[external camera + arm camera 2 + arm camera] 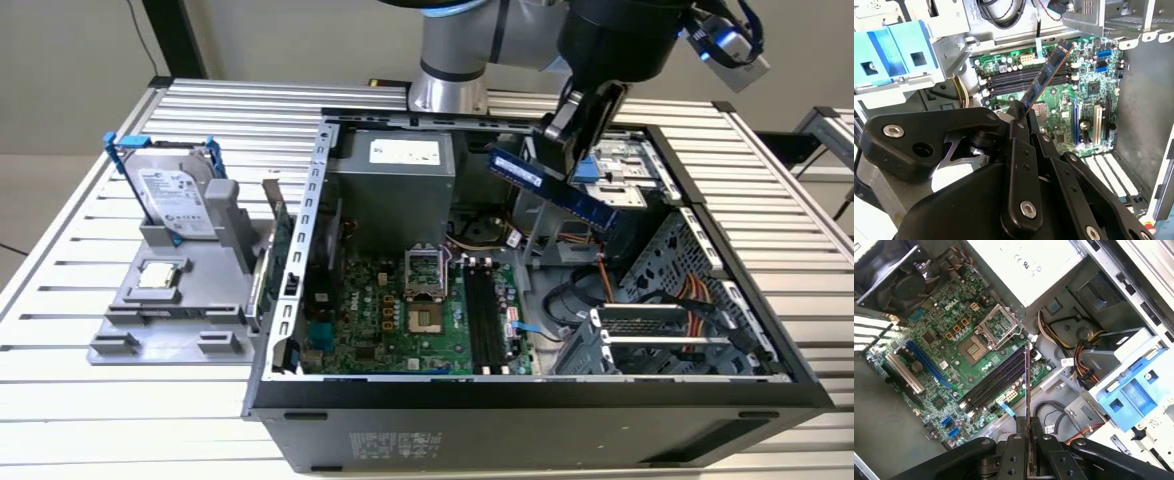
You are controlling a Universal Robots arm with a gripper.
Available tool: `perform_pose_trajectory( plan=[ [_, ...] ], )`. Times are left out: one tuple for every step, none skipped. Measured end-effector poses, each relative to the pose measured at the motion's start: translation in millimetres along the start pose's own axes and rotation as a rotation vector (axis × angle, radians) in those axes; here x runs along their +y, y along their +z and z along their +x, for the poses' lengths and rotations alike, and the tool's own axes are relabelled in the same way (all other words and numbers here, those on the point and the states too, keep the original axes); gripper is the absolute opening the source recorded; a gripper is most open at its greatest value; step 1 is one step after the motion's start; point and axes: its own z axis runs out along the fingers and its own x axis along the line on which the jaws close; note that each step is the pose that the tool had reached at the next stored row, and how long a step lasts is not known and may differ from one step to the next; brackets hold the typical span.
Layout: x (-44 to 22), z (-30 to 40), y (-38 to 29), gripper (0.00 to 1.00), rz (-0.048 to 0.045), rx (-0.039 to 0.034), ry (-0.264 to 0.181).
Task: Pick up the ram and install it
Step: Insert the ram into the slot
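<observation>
- The gripper (571,132) has its jaws closed narrowly on the middle of the ram (558,188). The stick juts out from them at a tilt, in mid-air.
- Below the jaws, apart from the ram, lie the long black slots (996,381) of the green motherboard (387,325).
- Around the board stands the open computer case (534,415).
- Well away from the jaws, a hard drive (180,195) stands upright in a grey holder (167,310).
</observation>
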Motion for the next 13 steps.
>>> perform_pose_trajectory(
  plan=[
    [0.0, 0.0, 0.0, 0.00, -0.0002, 0.0001, 0.007],
    [0.0, 0.0, 0.0, 0.00, -0.0005, 0.0000, 0.014],
    [0.0, 0.0, 0.0, 0.00, -0.0007, 0.0001, 0.021],
    [0.0, 0.0, 0.0, 0.00, -0.0009, 0.0001, 0.029],
    [0.0, 0.0, 0.0, 0.00, -0.0011, 0.0001, 0.036],
    [0.0, 0.0, 0.0, 0.00, -0.0013, 0.0001, 0.043],
    [0.0, 0.0, 0.0, 0.00, -0.0015, 0.0002, 0.050],
    [0.0, 0.0, 0.0, 0.00, -0.0018, 0.0002, 0.057],
    [0.0, 0.0, 0.0, 0.00, -0.0020, 0.0003, 0.065],
    [0.0, 0.0, 0.0, 0.00, -0.0022, 0.0003, 0.073],
    [0.0, 0.0, 0.0, 0.00, -0.0025, 0.0004, 0.081],
    [0.0, 0.0, 0.0, 0.00, -0.0027, 0.0004, 0.090],
    [0.0, 0.0, 0.0, 0.00, -0.0030, 0.0004, 0.099]
  ],
)
